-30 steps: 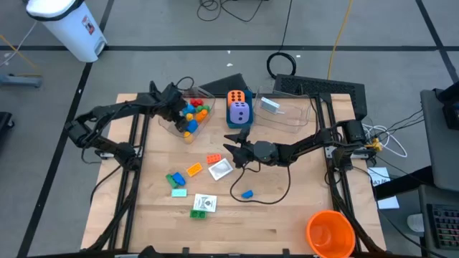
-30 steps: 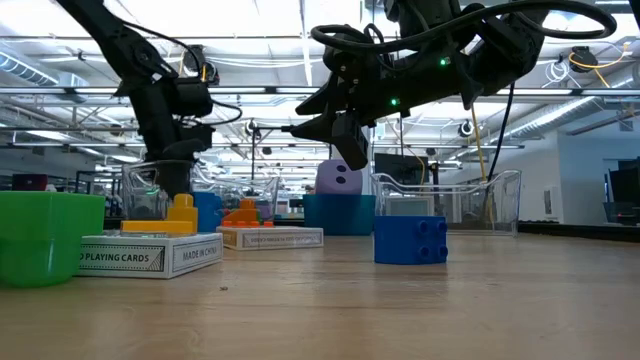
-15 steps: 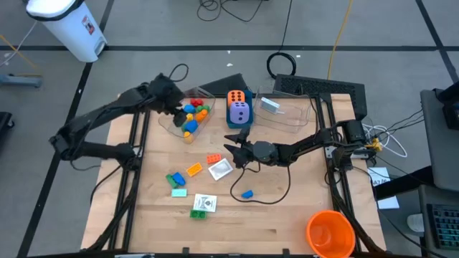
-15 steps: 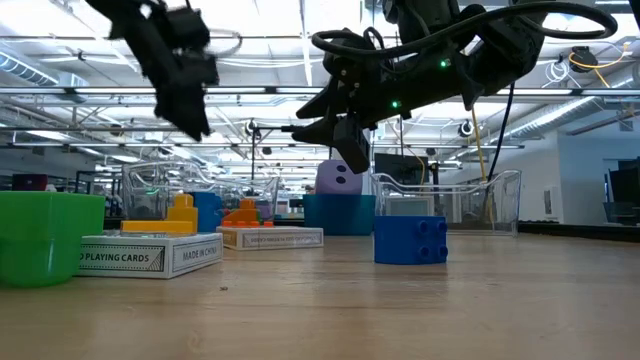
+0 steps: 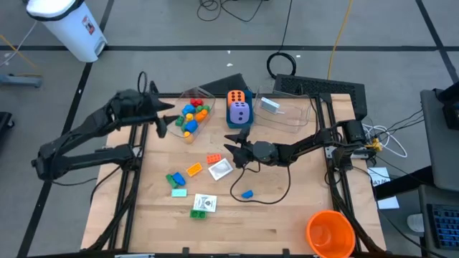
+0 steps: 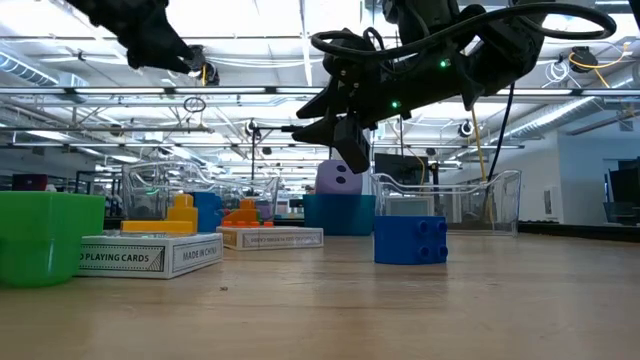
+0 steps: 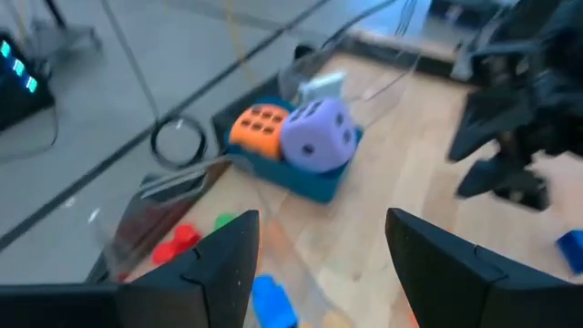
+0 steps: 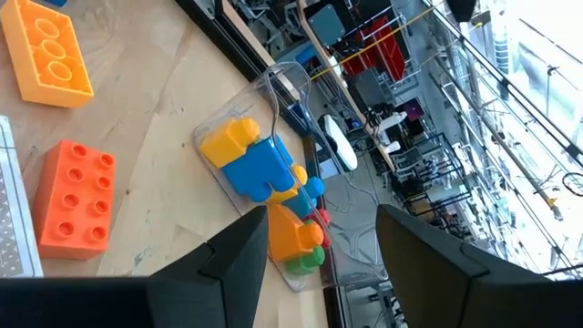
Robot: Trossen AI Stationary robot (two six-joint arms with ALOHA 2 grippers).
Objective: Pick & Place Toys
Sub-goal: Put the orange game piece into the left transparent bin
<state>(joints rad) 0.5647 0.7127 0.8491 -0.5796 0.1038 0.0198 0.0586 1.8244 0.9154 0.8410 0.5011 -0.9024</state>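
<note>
I take the clear tub (image 5: pixel 188 115) of bricks as my landmark on the tabletop (image 5: pixel 287 215). The left gripper (image 5: pixel 162 123) hangs in the air just beside the tub's outer edge, away from the blue box (image 5: pixel 239 115) with the two dice; its fingers (image 7: pixel 219 264) stand apart with nothing between them, so I judge a drop into the tub is done and the arm is free for another pick. The right gripper (image 5: pixel 231 152) hovers nearer me than the tub, over the middle of the tabletop, just beside the white card (image 5: pixel 220 169) and the red-orange brick (image 5: pixel 214 158); its fingers (image 8: pixel 239 260) are apart and empty too.

Loose toys lie well nearer me than the tub: the orange brick (image 5: pixel 194 170), the green and blue bricks (image 5: pixel 175 178), the card packs (image 5: pixel 204 203), and a lone blue brick (image 5: pixel 247 193).

My next move, I reckon, is swinging the left gripper nearer me toward the loose bricks, closing on one, then carrying it to the tub.
</note>
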